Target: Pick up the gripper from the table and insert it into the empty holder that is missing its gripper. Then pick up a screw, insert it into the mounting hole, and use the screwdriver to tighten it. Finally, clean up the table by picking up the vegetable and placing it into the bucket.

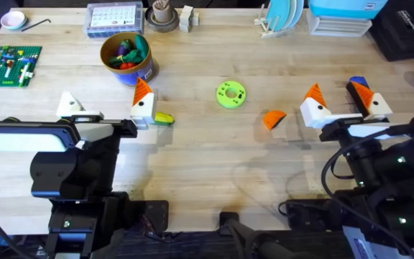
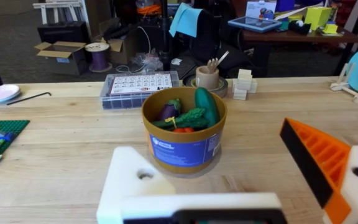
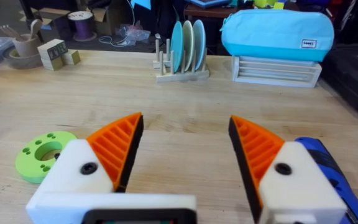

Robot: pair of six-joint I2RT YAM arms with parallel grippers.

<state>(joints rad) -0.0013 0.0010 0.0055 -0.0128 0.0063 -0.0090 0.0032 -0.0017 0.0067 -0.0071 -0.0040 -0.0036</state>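
My left gripper (image 1: pixel 105 93) (image 2: pixel 207 158) stands open on the table (image 1: pixel 207 165). One of its fingers is the plain white holder (image 1: pixel 68 105) (image 2: pixel 132 180), with a round hole near its tip; the other carries an orange pad. The loose orange gripper (image 1: pixel 273 119) lies between the arms, apart from both. The yellow vegetable (image 1: pixel 164 119) lies beside the left arm's padded finger. The brown bucket (image 1: pixel 126 57) (image 2: pixel 184 134), holding toy vegetables, stands just beyond the left gripper. My right gripper (image 1: pixel 336 92) (image 3: pixel 185 121) is open and empty. The blue screwdriver (image 1: pixel 357 83) (image 3: pixel 328 168) lies behind its outer finger. The screw is out of view.
A green disc with holes (image 1: pixel 231 94) (image 3: pixel 42 155) lies mid-table. A green brick plate (image 1: pixel 7 65) sits far left. Along the back edge are a parts box (image 1: pixel 113 18), a tan cup (image 1: pixel 162 16), a plate rack (image 1: pixel 282 18) and a light-blue case (image 3: pixel 277 34).
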